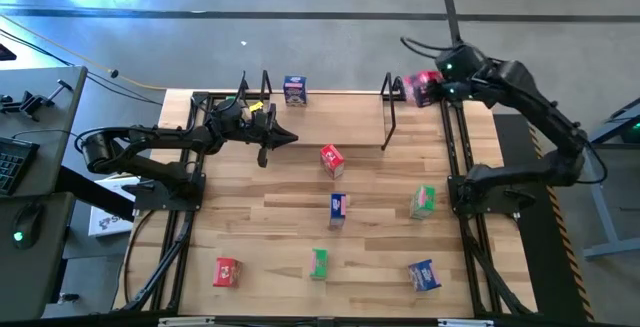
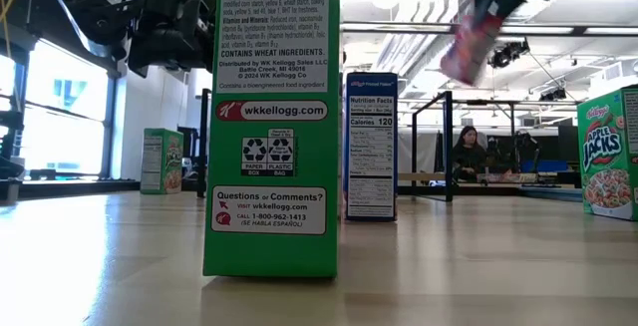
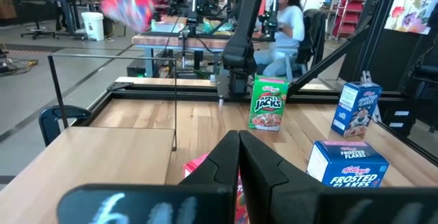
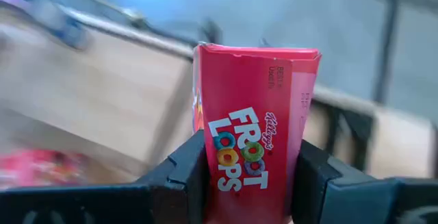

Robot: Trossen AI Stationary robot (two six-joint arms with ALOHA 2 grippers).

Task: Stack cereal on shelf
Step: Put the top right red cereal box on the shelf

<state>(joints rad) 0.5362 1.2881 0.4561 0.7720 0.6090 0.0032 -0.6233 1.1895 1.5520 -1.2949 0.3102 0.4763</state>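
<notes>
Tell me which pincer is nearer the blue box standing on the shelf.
Left. The left pincer, shut, hovers over the shelf just in front of the blue box. The right pincer holds a red box past the shelf's right end.

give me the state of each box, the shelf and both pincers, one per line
held red box: gripped, in the air by the shelf's right end
right pincer: shut on held red box
left pincer: shut, empty, over the shelf
shelf: holds one blue box, upright
table boxes: six, apart; the red one nearest the shelf
</notes>
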